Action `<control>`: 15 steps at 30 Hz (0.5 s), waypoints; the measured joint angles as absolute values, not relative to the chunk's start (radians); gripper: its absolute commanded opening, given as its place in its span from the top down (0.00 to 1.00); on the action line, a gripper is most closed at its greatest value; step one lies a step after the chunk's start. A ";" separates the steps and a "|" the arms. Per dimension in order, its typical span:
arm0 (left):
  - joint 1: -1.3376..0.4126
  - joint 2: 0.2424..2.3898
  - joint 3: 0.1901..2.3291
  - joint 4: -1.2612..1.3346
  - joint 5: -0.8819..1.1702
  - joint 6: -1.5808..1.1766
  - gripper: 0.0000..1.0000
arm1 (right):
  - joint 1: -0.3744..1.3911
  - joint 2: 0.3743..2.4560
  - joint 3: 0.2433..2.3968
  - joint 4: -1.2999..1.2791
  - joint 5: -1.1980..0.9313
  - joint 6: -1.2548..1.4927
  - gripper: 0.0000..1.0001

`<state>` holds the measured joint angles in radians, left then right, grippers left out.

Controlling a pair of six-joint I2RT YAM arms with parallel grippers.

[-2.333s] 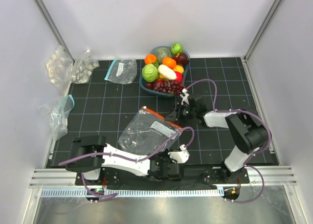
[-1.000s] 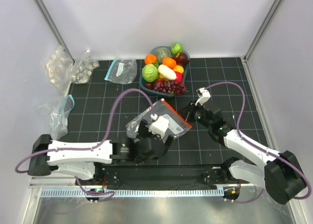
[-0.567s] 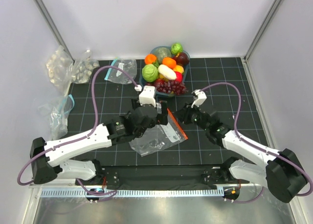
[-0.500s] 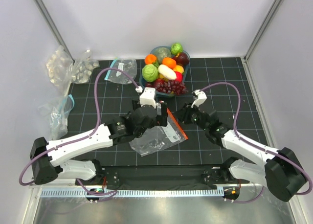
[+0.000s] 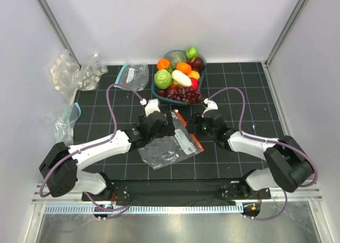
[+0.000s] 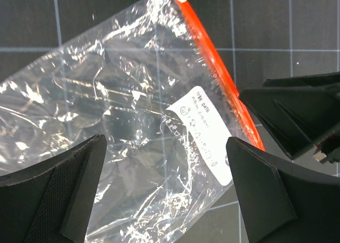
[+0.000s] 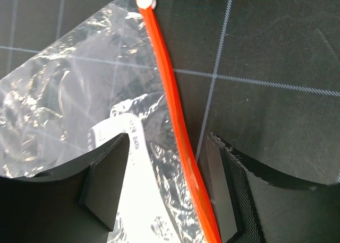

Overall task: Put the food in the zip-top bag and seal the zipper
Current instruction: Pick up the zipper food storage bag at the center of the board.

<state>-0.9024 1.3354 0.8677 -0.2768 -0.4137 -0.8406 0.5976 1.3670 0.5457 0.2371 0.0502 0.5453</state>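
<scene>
Less open a second ago, right gripper point(image 7: 164, 174) is now standing parted astride the zipper point(image 7: 170, 89); we are logging left gripper point(image 6: 167, 163) spread wide over the zip-top bag point(image 6: 106, 121), neither holding anything; food point(image 5: 179, 77) is sitting heaped beyond the bag

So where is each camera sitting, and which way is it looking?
Top camera: high above and behind the arms, looking down on the table; both whole arms show, left gripper and right gripper meeting over the zip-top bag.
Left wrist camera: on the left wrist, looking down at the zip-top bag; its own two open fingers frame the bottom corners.
Right wrist camera: on the right wrist, looking down at the zipper running between its own two fingers.
Shared: all three see that orange-red zipper.
</scene>
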 measured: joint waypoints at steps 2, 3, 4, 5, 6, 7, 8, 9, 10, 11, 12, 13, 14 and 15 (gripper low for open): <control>-0.899 1.349 0.844 -0.250 -0.408 -0.863 0.02 | 0.592 1.409 0.564 0.238 0.049 0.553 0.33; -0.895 1.360 0.833 -0.237 -0.404 -0.871 0.02 | 0.588 1.431 0.571 0.239 0.043 0.556 0.33; -0.888 1.374 0.825 -0.225 -0.392 -0.881 0.03 | 0.584 1.456 0.580 0.239 0.038 0.560 0.33; -0.883 1.385 0.820 -0.217 -0.384 -0.885 0.04 | 0.581 1.479 0.588 0.239 0.028 0.562 0.33; -0.875 1.398 0.816 -0.207 -0.373 -0.889 0.04 | 0.579 1.501 0.595 0.239 0.014 0.565 0.33; -0.868 1.411 0.812 -0.194 -0.363 -0.893 0.05 | 0.577 1.522 0.604 0.239 0.002 0.568 0.33; -0.862 1.424 0.810 -0.183 -0.355 -0.898 0.05 | 0.575 1.544 0.614 0.242 -0.013 0.574 0.34; -0.857 1.438 0.809 -0.171 -0.347 -0.905 0.06 | 0.574 1.559 0.627 0.247 -0.026 0.578 0.37; -0.854 1.453 0.809 -0.160 -0.342 -0.910 0.07 | 0.574 1.577 0.645 0.250 -0.042 0.581 0.44; -0.851 1.464 0.809 -0.152 -0.338 -0.913 0.08 | 0.574 1.597 0.657 0.257 -0.061 0.583 0.48; -0.849 1.479 0.809 -0.143 -0.334 -0.916 0.09 | 0.574 1.612 0.665 0.262 -0.078 0.588 0.51; -0.848 1.494 0.809 -0.136 -0.329 -0.919 0.11 | 0.574 1.624 0.669 0.272 -0.093 0.592 0.55; -0.847 1.509 0.809 -0.130 -0.326 -0.924 0.13 | 0.574 1.629 0.672 0.273 -0.106 0.594 0.57; -0.847 1.524 0.808 -0.121 -0.320 -0.932 0.18 | 0.574 1.631 0.671 0.271 -0.116 0.597 0.57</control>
